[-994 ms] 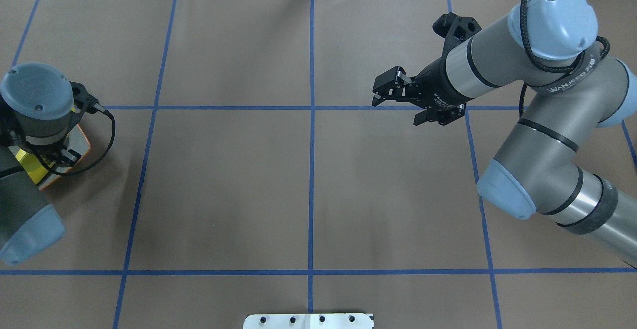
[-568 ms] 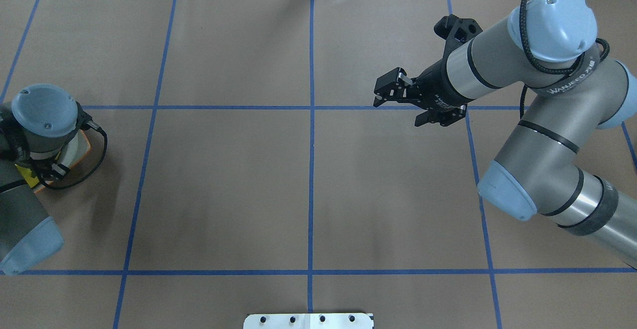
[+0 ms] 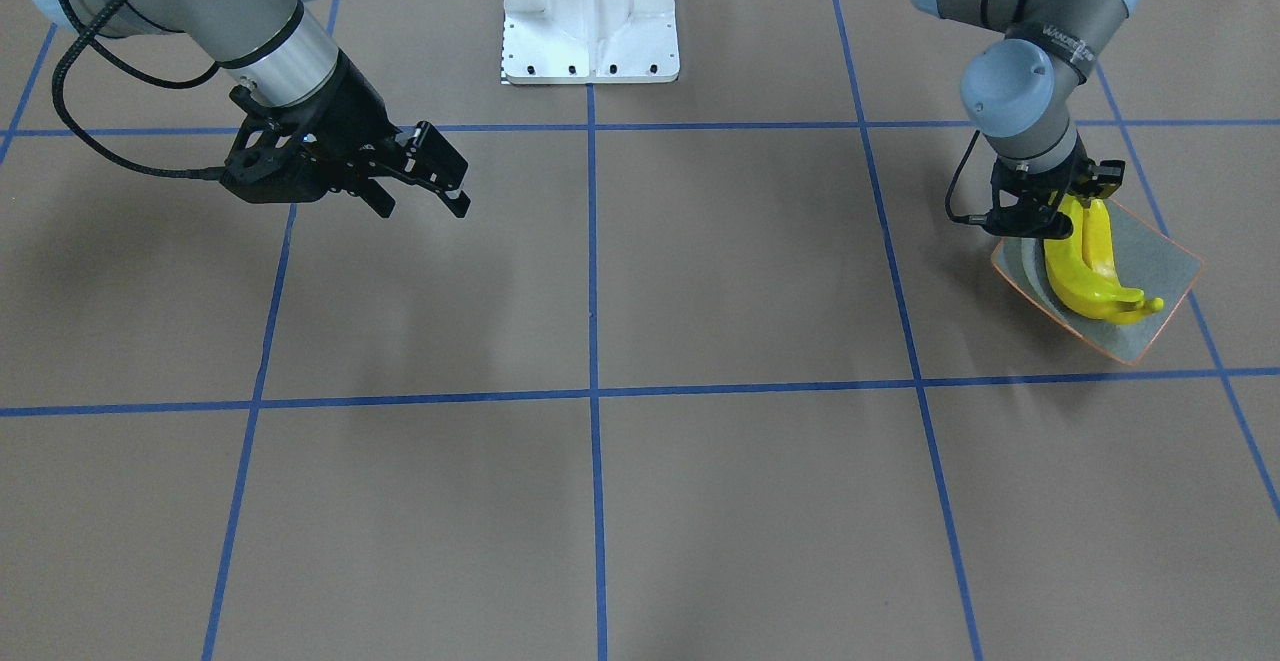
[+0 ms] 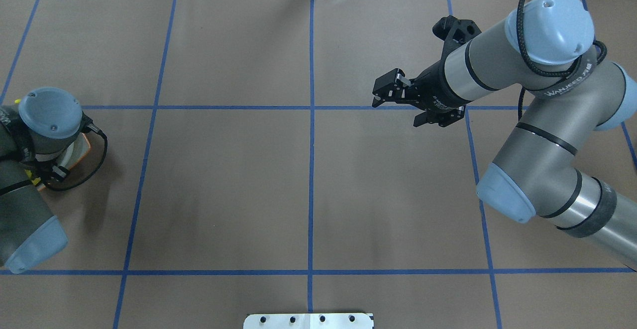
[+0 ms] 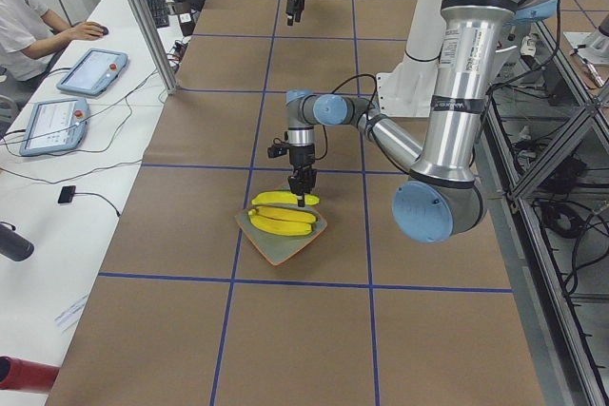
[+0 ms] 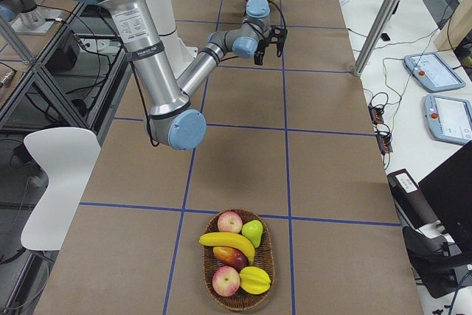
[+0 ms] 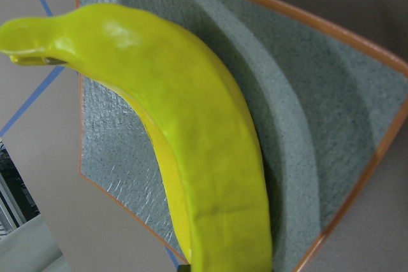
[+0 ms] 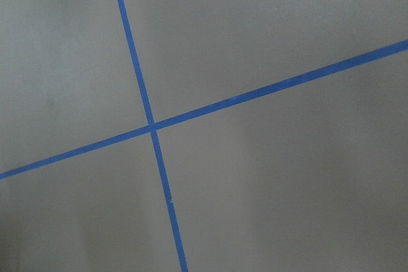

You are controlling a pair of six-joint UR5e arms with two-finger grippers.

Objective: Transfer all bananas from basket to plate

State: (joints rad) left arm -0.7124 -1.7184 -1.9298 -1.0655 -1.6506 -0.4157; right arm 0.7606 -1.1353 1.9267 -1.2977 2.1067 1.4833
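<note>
The brown tabletop (image 4: pixel 224 184) is marked into squares by blue tape, and two arms reach over it. A single woven basket (image 6: pixel 209 285) stands at the robot's right end. It holds one banana (image 6: pixel 227 243) lying across three reddish apples, one green fruit and one other yellow fruit. One square grey-green plate (image 3: pixel 1150 251) with an orange rim sits at the far left end, well apart from the basket. Three bananas (image 3: pixel 1085 286) lie close together on the plate, as far as their overlap allows a count.

The left end effector (image 3: pixel 1035 224) slants down over the plate's edge, right at the rearmost banana. It is partly open, and it grips that banana. The right end effector (image 4: pixel 395 112) hovers above bare tabletop near the middle, its fingers spread wide and holding nothing.
</note>
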